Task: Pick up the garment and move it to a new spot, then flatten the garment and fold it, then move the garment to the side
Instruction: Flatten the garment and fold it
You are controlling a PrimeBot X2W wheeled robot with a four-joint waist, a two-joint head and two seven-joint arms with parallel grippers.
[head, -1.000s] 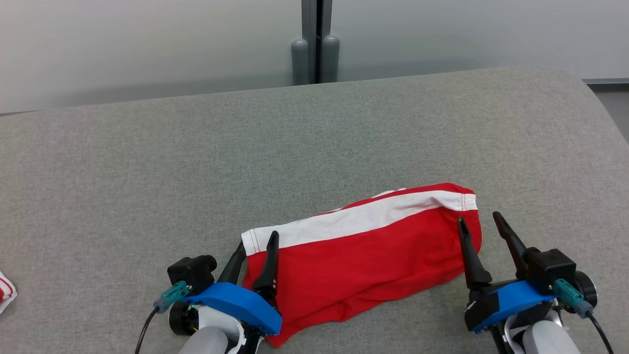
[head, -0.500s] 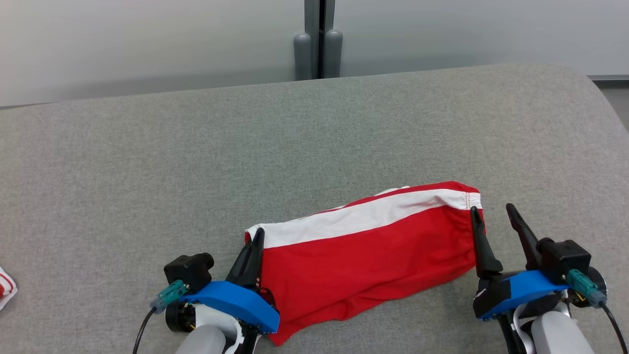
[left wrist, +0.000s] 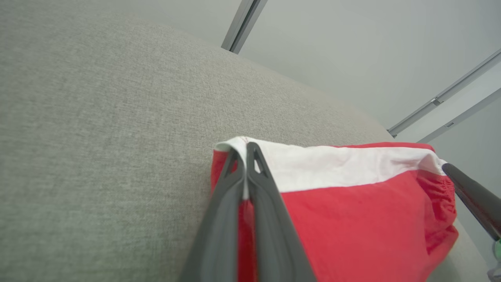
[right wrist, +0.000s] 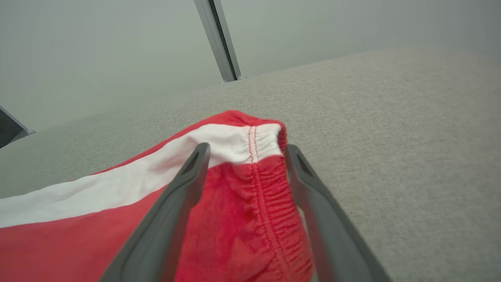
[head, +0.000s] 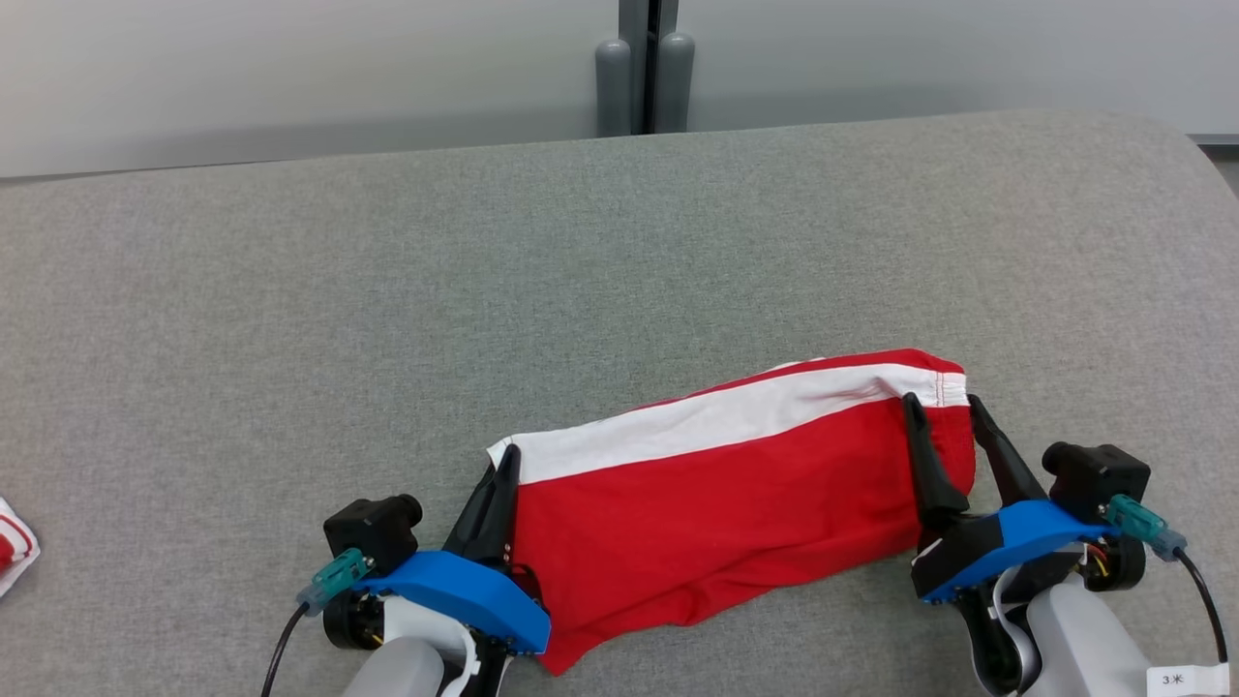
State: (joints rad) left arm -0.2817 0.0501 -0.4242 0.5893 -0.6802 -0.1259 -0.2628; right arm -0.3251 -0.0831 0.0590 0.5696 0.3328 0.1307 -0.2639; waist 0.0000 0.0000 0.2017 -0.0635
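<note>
Red garment (head: 716, 494) with a white band along its far edge, lying lengthwise from left to right on the grey fabric surface (head: 581, 242), near the robot and right of centre. The left gripper (head: 505, 463) has its fingers pressed together on the garment's left end, at the corner where the white band meets the red. The left wrist view shows cloth pinched between the two fingers. The right gripper (head: 941, 403) stands with its fingers apart, straddling the gathered right end. One finger lies over the red cloth and the other is just beside the hem on the outer side. A small red-and-white item (head: 12, 557) lies at the left edge of the head view, well apart from the garment.
</note>
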